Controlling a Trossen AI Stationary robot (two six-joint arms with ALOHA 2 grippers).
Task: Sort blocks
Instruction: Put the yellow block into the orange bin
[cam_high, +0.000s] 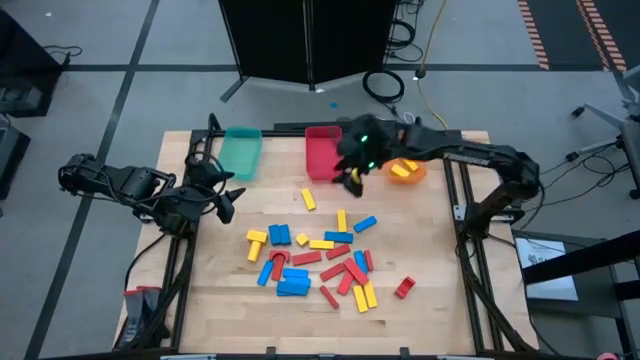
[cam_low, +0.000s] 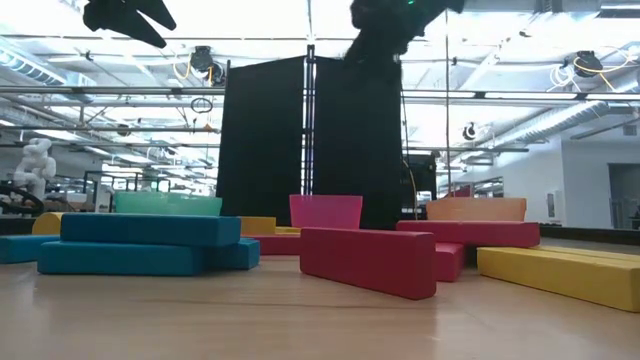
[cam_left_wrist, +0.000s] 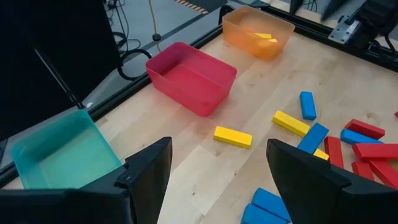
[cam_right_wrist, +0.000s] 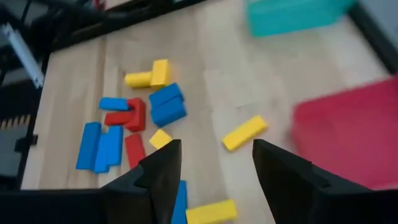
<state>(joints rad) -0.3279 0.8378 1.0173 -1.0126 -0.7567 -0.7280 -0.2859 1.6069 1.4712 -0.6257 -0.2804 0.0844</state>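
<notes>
Overhead, my right gripper (cam_high: 352, 178) hangs empty-jawed beside the red bin (cam_high: 322, 153); a few yellow pieces lie in the orange bin (cam_high: 408, 171), while nearly all the blocks (cam_high: 318, 262) remain mid-table. From my left wrist, my left gripper (cam_left_wrist: 217, 171) waits spread wide near the teal bin (cam_left_wrist: 59, 149), bare wood between the bins and the pile.

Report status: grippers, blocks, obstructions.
Right gripper open, empty, by red bin. Left gripper open, parked near teal bin. Blocks mostly unsorted mid-table; yellow ones in orange bin. Nothing blocking.
</notes>
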